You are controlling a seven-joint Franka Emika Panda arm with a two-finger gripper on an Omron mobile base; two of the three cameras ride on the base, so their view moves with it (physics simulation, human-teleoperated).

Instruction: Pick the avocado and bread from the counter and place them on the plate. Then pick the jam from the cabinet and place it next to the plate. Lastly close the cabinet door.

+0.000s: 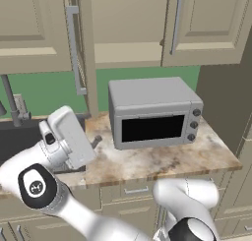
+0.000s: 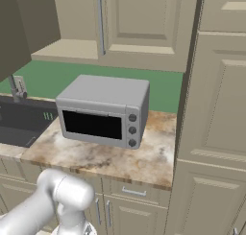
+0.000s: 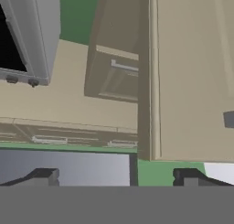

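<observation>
1. My claw (image 3: 116, 176) shows as two dark tips set wide apart with nothing between them; in the left base view a grey finger sticks out past my hand.
2. The cabinet door (image 1: 82, 48) stands edge-on above the desk's (image 1: 162, 159) left end.
3. The cabinet's shelf (image 2: 67, 49) looks bare.
4. The microwave (image 1: 152, 112) sits mid-desk.

the white arm rises from the lower right of the left base view, bends at a dark-capped elbow low on the left, and reaches up and forward to a wrist tilted toward the upper right. in the hand view the gripper (image 3: 116, 175) shows two dark fingertips (image 3: 43, 175) set wide apart, nothing between them. a white link crosses the right base view's lower left.
</observation>
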